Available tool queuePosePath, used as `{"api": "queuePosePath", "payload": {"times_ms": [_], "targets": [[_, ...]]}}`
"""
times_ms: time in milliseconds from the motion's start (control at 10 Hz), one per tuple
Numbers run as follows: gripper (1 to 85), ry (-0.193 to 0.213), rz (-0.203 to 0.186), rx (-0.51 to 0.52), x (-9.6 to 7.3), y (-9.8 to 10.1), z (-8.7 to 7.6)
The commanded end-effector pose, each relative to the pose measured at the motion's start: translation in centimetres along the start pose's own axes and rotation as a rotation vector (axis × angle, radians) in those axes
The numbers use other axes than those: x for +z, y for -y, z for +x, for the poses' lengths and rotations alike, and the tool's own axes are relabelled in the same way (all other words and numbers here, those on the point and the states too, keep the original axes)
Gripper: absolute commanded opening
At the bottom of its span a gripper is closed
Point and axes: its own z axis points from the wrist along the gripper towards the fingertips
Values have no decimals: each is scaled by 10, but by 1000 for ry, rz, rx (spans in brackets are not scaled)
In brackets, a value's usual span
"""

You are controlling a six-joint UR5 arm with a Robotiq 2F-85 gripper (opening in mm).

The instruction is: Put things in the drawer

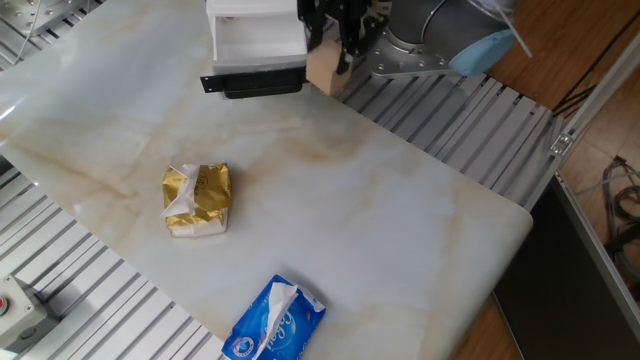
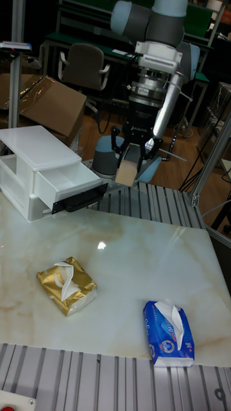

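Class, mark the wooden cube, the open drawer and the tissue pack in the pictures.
cube (image 2: 126, 172), tall fixed view: its front face, below the fingers.
drawer (image 2: 69, 182), tall fixed view: white side wall of the pulled-out tray.
tissue pack (image 1: 270, 323), fixed view: blue top face.
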Motion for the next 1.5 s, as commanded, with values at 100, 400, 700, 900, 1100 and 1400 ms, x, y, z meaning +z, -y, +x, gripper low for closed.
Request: {"api": "queuePosePath", "payload": {"times_ms": [100,400,700,900,1100,1400], "targets": [[10,-13,-25,-26,-22,39,3],[10,-42,-16,-122,-22,65,10],[10,-45,-4,-269,-15,83,14],[10,-45,0,-389,-9,90,11],[10,-42,2,-485,-6,92,9],[10,-34,-7,-607,6,95,8]]}}
